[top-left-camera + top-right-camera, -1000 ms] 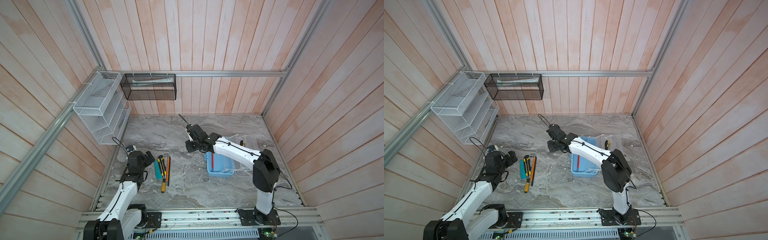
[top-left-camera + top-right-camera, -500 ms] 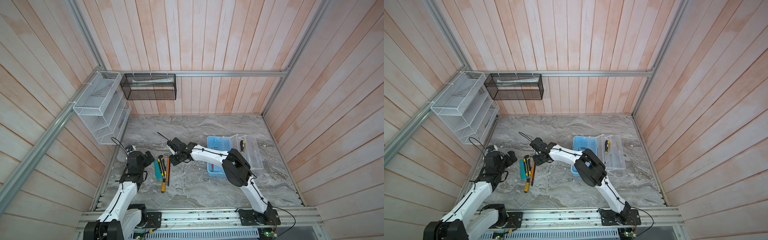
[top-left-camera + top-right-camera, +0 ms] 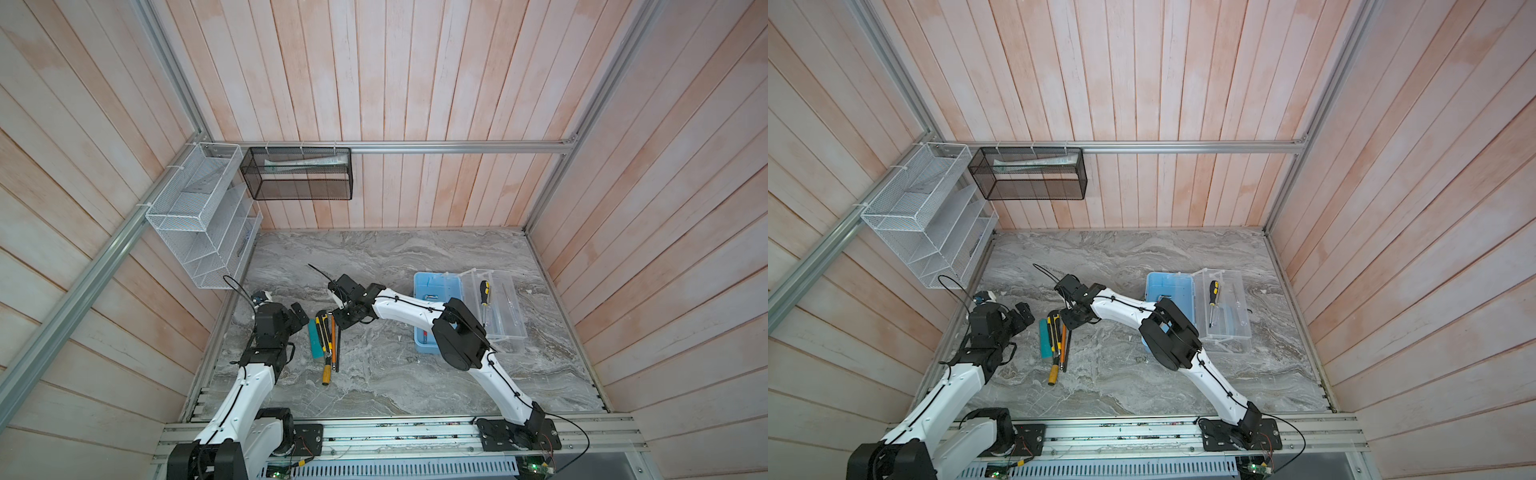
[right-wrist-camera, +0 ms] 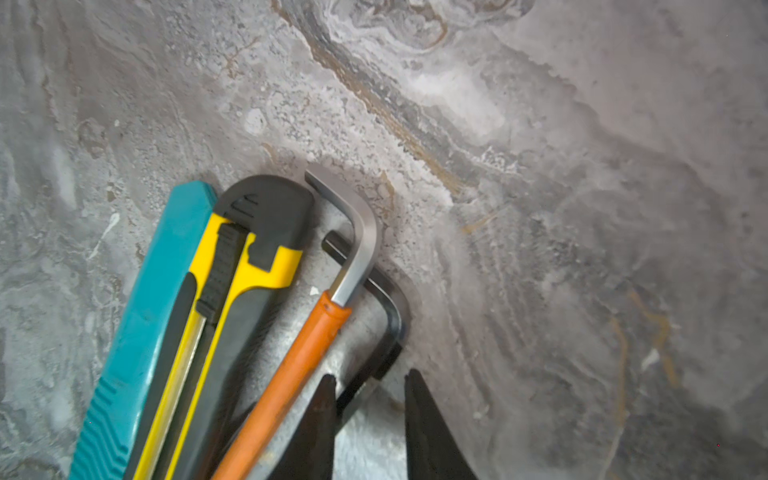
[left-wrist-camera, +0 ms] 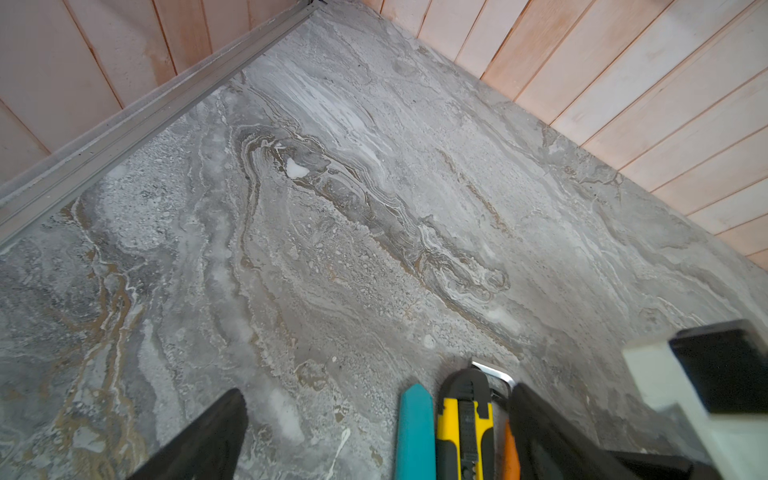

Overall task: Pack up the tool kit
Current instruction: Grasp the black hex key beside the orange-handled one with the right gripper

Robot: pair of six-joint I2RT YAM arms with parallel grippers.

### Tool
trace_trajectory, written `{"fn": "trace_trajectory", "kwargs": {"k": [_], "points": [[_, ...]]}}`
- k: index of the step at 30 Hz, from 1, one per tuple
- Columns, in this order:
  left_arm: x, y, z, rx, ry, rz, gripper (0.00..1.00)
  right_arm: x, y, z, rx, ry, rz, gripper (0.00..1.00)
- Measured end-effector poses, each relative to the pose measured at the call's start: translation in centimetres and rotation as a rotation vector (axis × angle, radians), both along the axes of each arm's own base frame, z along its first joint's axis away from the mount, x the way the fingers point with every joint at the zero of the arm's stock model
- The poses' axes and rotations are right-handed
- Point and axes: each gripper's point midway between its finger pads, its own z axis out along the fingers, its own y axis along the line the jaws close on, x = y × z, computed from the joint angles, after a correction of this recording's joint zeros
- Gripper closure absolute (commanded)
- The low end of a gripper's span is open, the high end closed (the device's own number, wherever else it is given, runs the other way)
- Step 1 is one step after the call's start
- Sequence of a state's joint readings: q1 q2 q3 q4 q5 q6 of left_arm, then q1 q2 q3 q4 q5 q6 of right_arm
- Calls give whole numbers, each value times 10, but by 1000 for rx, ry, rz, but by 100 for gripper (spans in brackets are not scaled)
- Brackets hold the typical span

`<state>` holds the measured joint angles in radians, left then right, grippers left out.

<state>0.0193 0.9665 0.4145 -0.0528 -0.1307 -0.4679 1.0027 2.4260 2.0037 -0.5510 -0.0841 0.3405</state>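
The tool kit's pale-blue case (image 3: pixel 436 286) (image 3: pixel 1169 286) lies open at the right, its clear lid (image 3: pixel 505 316) holding a yellow-and-black screwdriver (image 3: pixel 483 291). A teal tool (image 3: pixel 316 338) (image 4: pixel 158 291), a yellow utility knife (image 3: pixel 324 332) (image 4: pixel 249 257), an orange-sleeved hex key (image 4: pixel 316 328) and a black hex key (image 4: pixel 386 307) lie side by side at the left. My right gripper (image 3: pixel 343 322) (image 4: pixel 369 376) has reached across and stands narrowly open, low over the black hex key's shaft. My left gripper (image 3: pixel 297 316) (image 5: pixel 374 440) is wide open beside the teal tool (image 5: pixel 415 428).
A white wire rack (image 3: pixel 199 216) hangs on the left wall and a black mesh basket (image 3: pixel 299 174) on the back wall. A tool with a yellow-brown handle (image 3: pixel 327 374) lies with the loose tools. The right arm's forearm spans the table's middle.
The right arm has swung left from beside the blue case across the table to the loose tools. The left arm has stayed still and open.
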Motion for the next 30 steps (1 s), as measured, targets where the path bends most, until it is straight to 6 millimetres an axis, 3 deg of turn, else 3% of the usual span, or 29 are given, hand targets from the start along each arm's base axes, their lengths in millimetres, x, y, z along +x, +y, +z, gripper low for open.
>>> {"fn": "trace_trajectory", "kwargs": {"k": [17,23,30], "points": [[-1,0,1,0,-5,1,0,1,14,-2,-78,-55,2,71],[-1,0,1,0,-5,1,0,8,-1,-5,-169,-126,-17,79],[-1,0,1,0,-5,0,0,17,-24,-5,-225,-174,-38,77]]}}
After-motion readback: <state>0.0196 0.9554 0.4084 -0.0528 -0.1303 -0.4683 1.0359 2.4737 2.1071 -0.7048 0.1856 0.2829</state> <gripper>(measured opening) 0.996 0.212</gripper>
